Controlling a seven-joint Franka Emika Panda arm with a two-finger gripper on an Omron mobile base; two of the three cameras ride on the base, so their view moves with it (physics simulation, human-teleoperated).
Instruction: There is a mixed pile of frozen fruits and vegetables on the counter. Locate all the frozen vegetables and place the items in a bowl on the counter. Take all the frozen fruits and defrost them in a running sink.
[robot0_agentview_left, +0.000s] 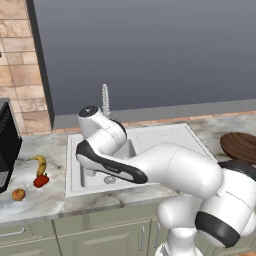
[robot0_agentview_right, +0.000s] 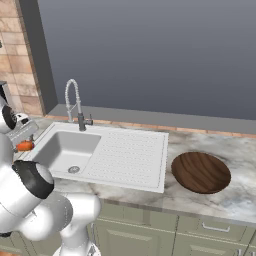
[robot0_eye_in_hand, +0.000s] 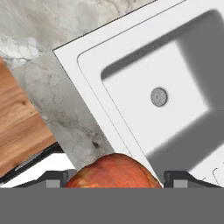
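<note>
Gripper (robot0_eye_in_hand: 112, 181) sits w/ both dark finger tips flanking a round orange-red apple (robot0_eye_in_hand: 113, 171) at bottom of hand view; jaws stand wide, closed on that apple, which fills the gap btwn them; in right base view the same apple (robot0_agentview_right: 24, 145) shows as a small orange blob under the hand at far left, just beside the sink's left rim. Hand cam looks down past the apple onto the white sink (robot0_eye_in_hand: 131, 74); basin w/ round grey drain (robot0_eye_in_hand: 159, 96) lies beyond it; pale marbled counter (robot0_eye_in_hand: 57, 100) runs along the sink rim, wood-toned floor at left edge.

Left base view: arm stretches from lower right across the sink front, wrist bent over the basin's left part; chrome spring-coil faucet (robot0_agentview_left: 105, 99) rises behind it. On counter left of sink: yellow banana (robot0_agentview_left: 40, 163), bright red lumpy piece (robot0_agentview_left: 41, 180) touching or just beside banana's lower end; small orange-yellow fruit (robot0_agentview_left: 18, 194) apart from them, nearer the counter's front edge. Dark appliance (robot0_agentview_left: 7, 145) stands at far left edge.

Wooden bowl (robot0_agentview_right: 201, 172) sits on counter right of the dotted drainboard (robot0_agentview_right: 130, 155), well apart from the produce; nothing visible inside it.
</note>
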